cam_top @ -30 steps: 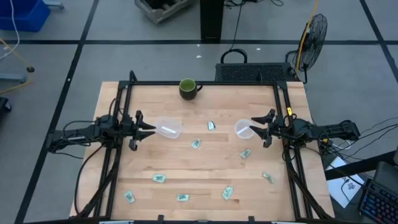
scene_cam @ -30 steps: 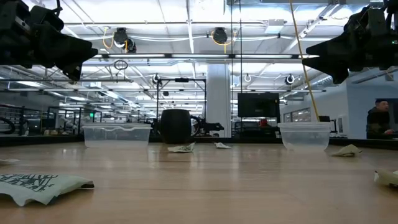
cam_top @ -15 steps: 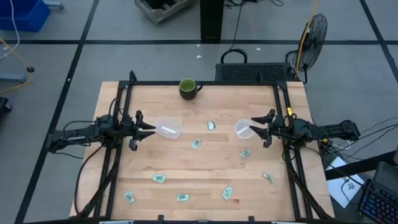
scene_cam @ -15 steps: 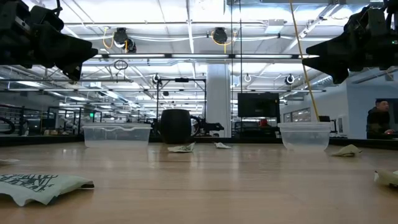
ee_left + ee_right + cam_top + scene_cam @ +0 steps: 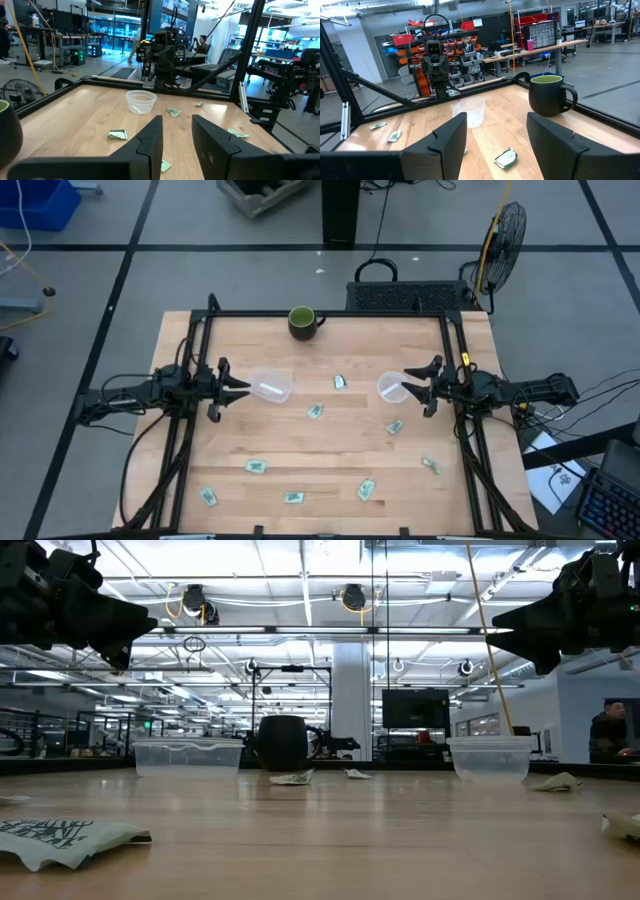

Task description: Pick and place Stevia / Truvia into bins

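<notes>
Several pale green and white sachets lie flat on the wooden table, among them a mid-table sachet (image 5: pixel 315 411), a near-left sachet (image 5: pixel 256 466) and a near-right sachet (image 5: pixel 366 489). The clear rounded-square tub (image 5: pixel 270 385) stands at the mid left and the clear round cup (image 5: pixel 390 387) at the mid right. My left gripper (image 5: pixel 235 388) hovers open just left of the tub. My right gripper (image 5: pixel 415 385) hovers open just right of the cup. Both grippers are empty and well above the table in the low view, the left (image 5: pixel 135 630) and the right (image 5: pixel 515 628).
A dark green mug (image 5: pixel 302 321) stands at the table's far edge. A black frame (image 5: pixel 330 314) runs along the far, left and right sides of the table. More sachets lie along the near edge, such as one (image 5: pixel 293 497). Sachets lie between the bins.
</notes>
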`<state>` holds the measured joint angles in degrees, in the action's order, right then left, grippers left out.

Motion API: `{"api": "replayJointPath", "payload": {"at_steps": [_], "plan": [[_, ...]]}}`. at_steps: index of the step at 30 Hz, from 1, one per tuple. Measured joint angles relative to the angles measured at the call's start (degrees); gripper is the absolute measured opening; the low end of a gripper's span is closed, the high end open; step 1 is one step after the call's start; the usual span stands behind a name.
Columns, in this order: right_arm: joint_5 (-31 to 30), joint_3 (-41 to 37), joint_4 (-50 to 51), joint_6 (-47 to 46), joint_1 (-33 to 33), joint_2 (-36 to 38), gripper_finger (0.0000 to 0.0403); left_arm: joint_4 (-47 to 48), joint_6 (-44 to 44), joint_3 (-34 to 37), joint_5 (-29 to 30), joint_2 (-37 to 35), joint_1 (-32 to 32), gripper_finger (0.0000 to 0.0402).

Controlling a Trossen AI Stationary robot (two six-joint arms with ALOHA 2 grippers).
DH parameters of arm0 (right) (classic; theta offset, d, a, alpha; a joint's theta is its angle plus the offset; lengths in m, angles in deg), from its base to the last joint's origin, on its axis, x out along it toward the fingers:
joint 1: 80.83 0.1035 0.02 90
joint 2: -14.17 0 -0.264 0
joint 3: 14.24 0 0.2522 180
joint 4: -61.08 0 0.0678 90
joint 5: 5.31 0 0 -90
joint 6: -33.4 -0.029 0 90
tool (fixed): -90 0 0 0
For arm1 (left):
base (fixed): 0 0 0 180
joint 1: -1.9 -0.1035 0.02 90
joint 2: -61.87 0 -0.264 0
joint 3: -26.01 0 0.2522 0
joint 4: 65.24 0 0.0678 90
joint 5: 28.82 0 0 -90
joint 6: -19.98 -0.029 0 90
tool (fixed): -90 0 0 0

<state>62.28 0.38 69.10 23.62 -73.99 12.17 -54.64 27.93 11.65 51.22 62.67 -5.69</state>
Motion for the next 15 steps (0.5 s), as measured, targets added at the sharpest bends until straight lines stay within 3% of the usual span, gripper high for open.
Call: {"api": "replayJointPath", "payload": {"at_steps": [15], "plan": [[0.02,0.0,0.0,0.0,-0.01,0.02,0.0199,0.0,-3.56,0.0,0.04,0.0,0.0,0.0108]]}}
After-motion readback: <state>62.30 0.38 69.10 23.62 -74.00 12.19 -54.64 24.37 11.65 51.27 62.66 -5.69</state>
